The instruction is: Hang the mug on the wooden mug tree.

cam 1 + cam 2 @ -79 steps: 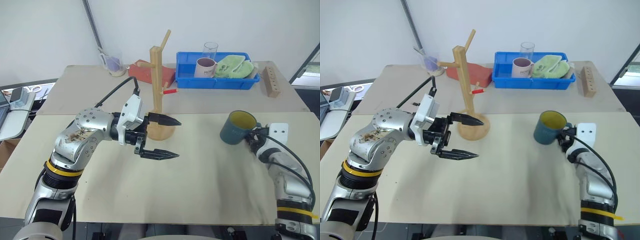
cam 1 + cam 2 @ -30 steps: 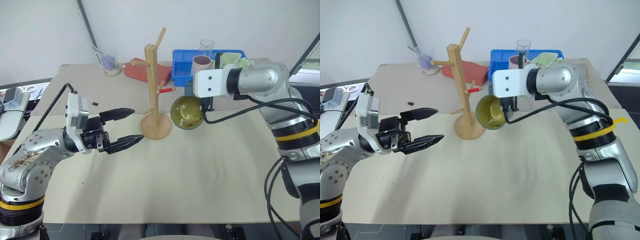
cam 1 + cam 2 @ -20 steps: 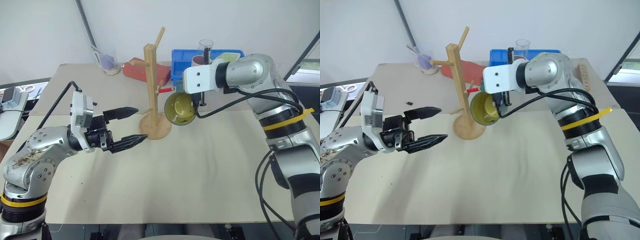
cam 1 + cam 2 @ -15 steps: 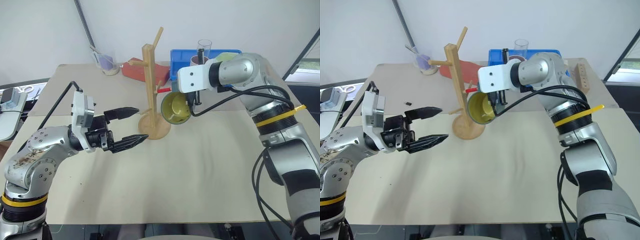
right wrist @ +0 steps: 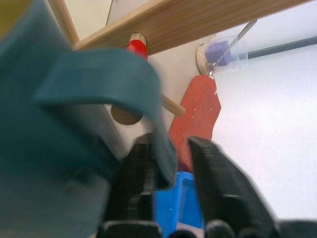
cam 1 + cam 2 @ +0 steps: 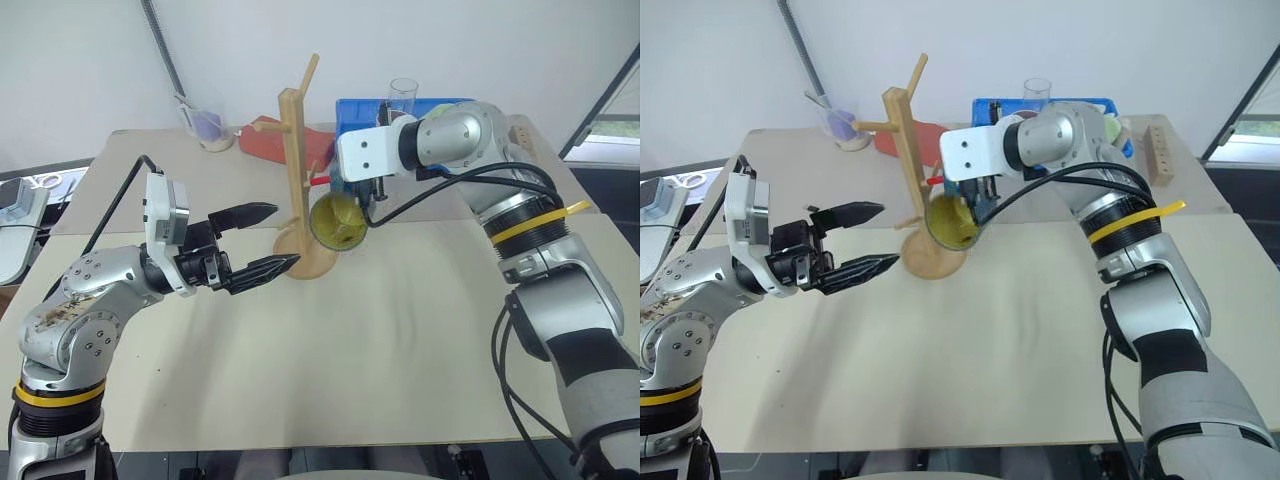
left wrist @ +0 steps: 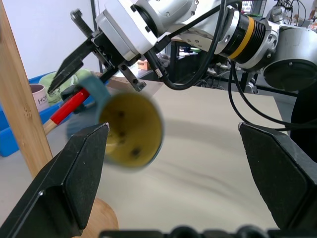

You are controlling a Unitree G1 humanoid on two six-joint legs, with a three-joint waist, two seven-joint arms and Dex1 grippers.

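Teal mug [image 6: 335, 220] hangs at wooden mug tree's [image 6: 296, 160] red-tipped peg; right gripper [image 7: 74, 74] fingers parted around its handle; left gripper [image 6: 262, 240] spread, empty.

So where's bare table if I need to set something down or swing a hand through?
The near tabletop, in front of the wooden mug tree and between both arms, is bare. Crowded: around the tree, with the mug, and the far edge by the blue bin.

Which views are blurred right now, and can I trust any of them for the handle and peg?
Left wrist view: the mug is smeared by motion, while the right gripper above it and the red-tipped peg read sharper. Right wrist view: the mug's handle is close and soft, peg tip clear. Left eye view: sharp, even lighting on the wooden mug tree.
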